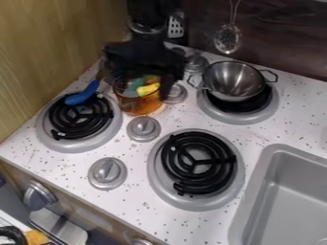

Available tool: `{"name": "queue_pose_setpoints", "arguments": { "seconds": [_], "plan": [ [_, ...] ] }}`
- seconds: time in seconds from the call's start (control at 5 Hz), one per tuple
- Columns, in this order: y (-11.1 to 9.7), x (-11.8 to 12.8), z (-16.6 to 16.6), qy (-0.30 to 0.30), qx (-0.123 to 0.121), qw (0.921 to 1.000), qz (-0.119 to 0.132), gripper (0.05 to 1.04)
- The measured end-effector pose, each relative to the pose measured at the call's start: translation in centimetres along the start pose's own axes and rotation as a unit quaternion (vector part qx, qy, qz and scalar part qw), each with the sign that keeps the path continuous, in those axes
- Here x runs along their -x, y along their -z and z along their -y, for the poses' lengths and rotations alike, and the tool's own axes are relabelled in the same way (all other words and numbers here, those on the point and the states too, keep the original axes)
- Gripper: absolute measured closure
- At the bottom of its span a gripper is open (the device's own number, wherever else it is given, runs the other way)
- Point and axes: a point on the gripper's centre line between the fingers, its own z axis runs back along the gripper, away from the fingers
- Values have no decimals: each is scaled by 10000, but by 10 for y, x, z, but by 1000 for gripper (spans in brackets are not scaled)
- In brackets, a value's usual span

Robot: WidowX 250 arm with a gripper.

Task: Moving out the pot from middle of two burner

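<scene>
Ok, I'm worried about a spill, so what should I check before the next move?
1. Pincer at the orange pot: ok.
2. Secure grip: cannot tell.
3. Pot empty: not ok, a yellow thing is inside.
4. Blue handle clear of the left burner: not ok, it is over it.
5. Steel bowl apart from the pot: ok.
6. Pot out from between the burners: not ok.

The white, dark-speckled countertop bears black coil burners on round grey bases, round grey knobs and an inset grey sink.
</scene>
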Motion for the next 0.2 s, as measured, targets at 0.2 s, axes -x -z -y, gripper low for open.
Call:
{"name": "queue_pose_setpoints", "arguments": {
  "seconds": [0.2],
  "plan": [
    [1,2,-37,-5,-168,9998,63,83]
  ]
}}
